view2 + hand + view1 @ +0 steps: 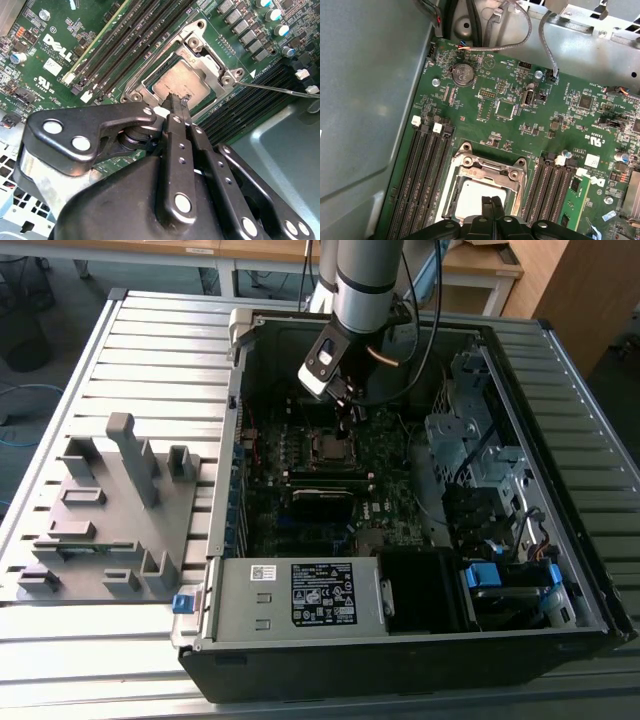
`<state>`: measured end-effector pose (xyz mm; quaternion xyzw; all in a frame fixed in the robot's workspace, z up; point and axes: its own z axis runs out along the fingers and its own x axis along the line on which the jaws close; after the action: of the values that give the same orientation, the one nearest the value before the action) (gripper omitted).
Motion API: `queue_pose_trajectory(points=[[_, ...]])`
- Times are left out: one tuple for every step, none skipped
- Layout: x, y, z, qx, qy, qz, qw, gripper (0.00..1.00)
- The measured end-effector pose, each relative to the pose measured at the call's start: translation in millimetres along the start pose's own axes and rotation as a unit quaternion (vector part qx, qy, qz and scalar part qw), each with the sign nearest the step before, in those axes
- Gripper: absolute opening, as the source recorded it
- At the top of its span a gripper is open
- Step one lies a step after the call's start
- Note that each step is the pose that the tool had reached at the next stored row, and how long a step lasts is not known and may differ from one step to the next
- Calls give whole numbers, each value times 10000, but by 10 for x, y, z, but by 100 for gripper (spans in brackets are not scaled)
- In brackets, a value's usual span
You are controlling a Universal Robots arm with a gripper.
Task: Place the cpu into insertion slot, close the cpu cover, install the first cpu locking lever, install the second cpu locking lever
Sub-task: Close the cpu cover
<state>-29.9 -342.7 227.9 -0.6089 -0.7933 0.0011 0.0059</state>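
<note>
A slatted metal table carries an open computer case, with a grey plastic fixture lying at nine o'clock of it in the exterior view. The arm comes down into the case from twelve o'clock. The green circuit board lies flat on the case floor, walled in by the case side at nine o'clock, a drive cage at three o'clock and a power supply at six o'clock, with open room above it. The socket sits between rows of long black memory slots. Its silver cover lies flat, framing the chip seated inside. The gripper hangs over the chip's near edge, fingers pressed together and holding nothing. A thin silver lever sticks out from one socket corner.
</note>
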Motion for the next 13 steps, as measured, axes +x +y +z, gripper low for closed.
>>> queue_pose_trajectory(points=[[0,0,0,0,0,0,10000,10],[0,0,0,0,0,0,10000,10],[0,0,0,0,0,0,10000,10],[0,0,0,0,0,-6,10000,10],[0,0,0,0,0,-22,10000,10],[0,0,0,0,0,-50,10000,10],[0,0,0,1,0,-85,10000,10],[0,0,0,1,-1,-125,9999,10],[0,0,0,1,-1,-169,9999,10],[0,0,0,2,-2,-218,9998,10],[0,0,0,2,-2,-268,9996,10],[0,0,0,3,-3,-325,9995,10],[0,0,0,3,-3,-380,9993,10]])
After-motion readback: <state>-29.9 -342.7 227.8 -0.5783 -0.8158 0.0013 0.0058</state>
